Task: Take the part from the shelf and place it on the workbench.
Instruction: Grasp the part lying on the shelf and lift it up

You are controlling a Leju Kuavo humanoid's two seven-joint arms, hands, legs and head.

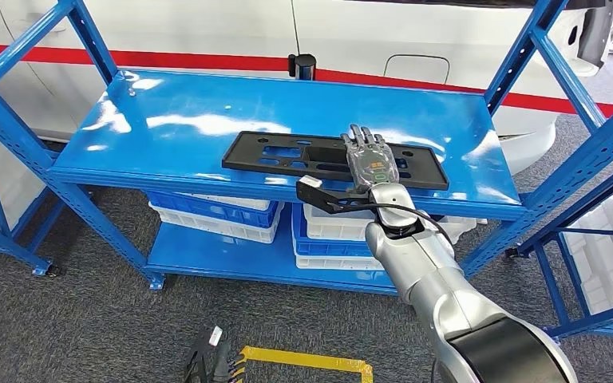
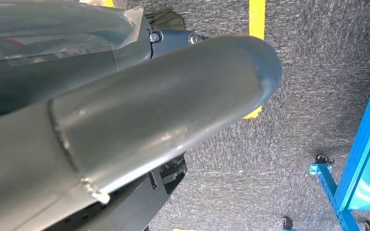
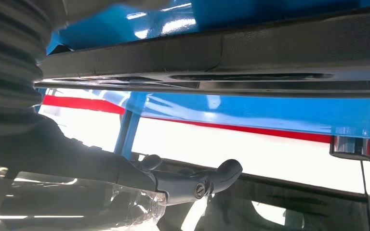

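While the right arm reaches forward from low right, lines run left to right:
left hand [image 2: 125, 125]: seen close up in the left wrist view, hanging over grey carpet; released.
floor tape [image 1: 307, 361]: yellow strip on the carpet, well short of and left of the right hand.
shelf [image 1: 168, 120]: blue metal rack, glossy top deck under and around the right hand.
part [image 1: 287, 154]: flat black plastic plate with cut-outs, lying on the top deck near its front edge, mostly left of the right hand and running under it.
right hand [image 1: 369, 159]: fingers stretched flat on top of the part's right half, palm down; thumb [image 1: 313, 188] sticks out left, in front of the deck edge; closed, grasping the part.
bins [image 1: 215, 214]: white and blue crates on the lower deck, below the right hand.
vehicle [image 1: 415, 40]: white body with red stripe, beyond the hand behind the shelf.
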